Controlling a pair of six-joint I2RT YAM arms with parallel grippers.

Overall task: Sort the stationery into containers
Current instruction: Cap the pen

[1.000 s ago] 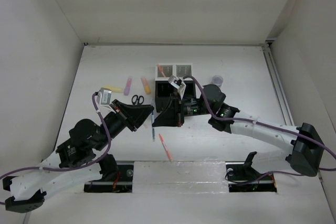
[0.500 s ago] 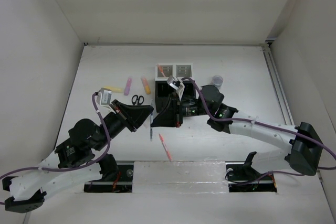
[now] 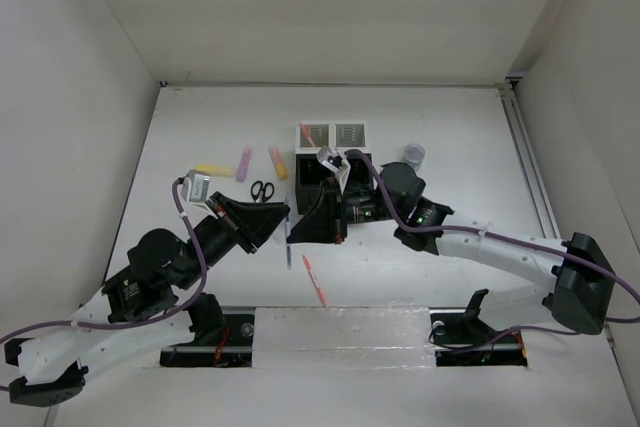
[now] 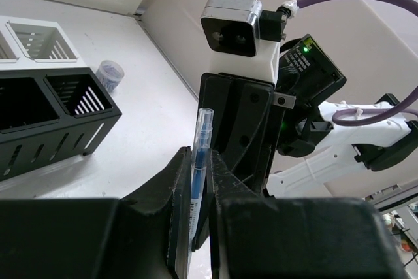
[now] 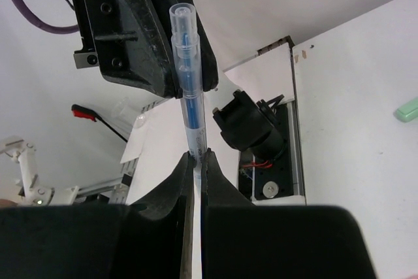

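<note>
Both of my grippers were clamped on the same blue pen [image 3: 289,250]. My left gripper [image 4: 198,169] pinched it low on the barrel, and the clear tip stuck out beyond the fingers toward my other wrist. My right gripper [image 5: 197,161] was shut tight on the other end, with the capped end pointing at the left arm. From above, the two sets of fingers met tip to tip at the middle of the table [image 3: 480,137], just near and left of the organiser [image 3: 352,125], beside its black compartments.

The red pen [image 3: 316,280] lay loose on the table, a little nearer and to the right of the held pen. Farther off on the left side lay the scissors [image 3: 261,189], the orange highlighter [image 3: 277,162], the pink highlighter [image 3: 243,164] and the yellow highlighter [image 3: 213,170], all outside the compartments.
</note>
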